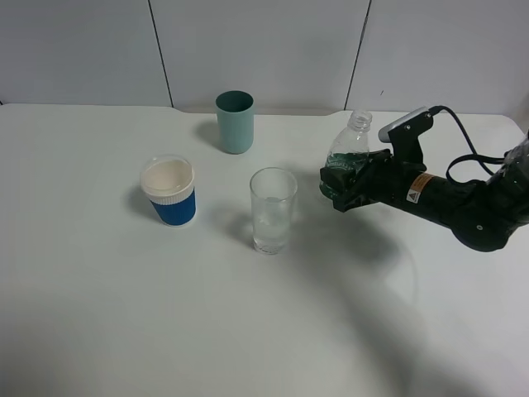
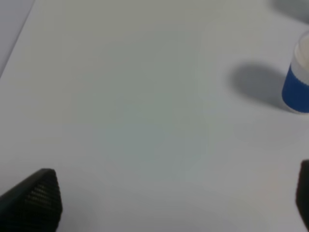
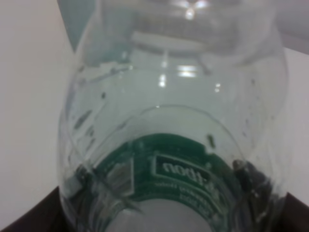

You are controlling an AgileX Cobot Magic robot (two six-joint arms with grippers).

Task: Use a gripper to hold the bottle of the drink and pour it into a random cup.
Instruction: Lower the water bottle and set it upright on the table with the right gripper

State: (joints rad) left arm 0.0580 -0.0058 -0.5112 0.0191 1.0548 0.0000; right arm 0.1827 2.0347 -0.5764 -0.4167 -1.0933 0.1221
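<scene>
From the high exterior camera, the right hand (image 1: 351,184) is clamped around the green-labelled bottle of the drink (image 1: 350,152), held upright and capless just right of the clear cup (image 1: 273,210) on the white bench (image 1: 124,314). A blue-sleeved paper cup (image 1: 169,192) and a teal cup (image 1: 235,121) stand nearby.

The left wrist camera shows the left hand (image 2: 178,198) with fingers spread wide over bare bench.

The right wrist camera is filled by the bottle (image 3: 174,121)

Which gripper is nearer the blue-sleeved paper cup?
Left. The left gripper has the paper cup off to its right; the right gripper holds the bottle beyond the clear glass.
</scene>
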